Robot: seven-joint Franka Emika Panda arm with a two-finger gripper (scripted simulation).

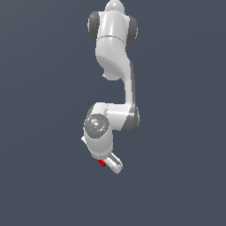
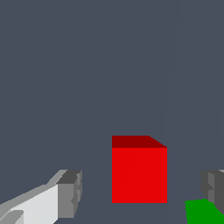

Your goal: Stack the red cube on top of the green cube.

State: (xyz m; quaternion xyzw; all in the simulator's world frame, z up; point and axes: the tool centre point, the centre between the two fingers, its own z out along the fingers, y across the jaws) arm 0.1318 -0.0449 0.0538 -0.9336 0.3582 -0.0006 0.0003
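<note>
In the wrist view the red cube sits on the grey floor between my two fingers. A clear gap shows on each side of it, so the gripper is open around the cube and not touching it. One grey pad shows on one side and the other pad at the frame's edge. A corner of the green cube shows close to that second pad, beside the red cube. In the exterior view only a red sliver of the red cube shows under the gripper; the green cube is hidden there by the arm.
The white arm hangs over a plain dark grey floor. No other objects show in either view.
</note>
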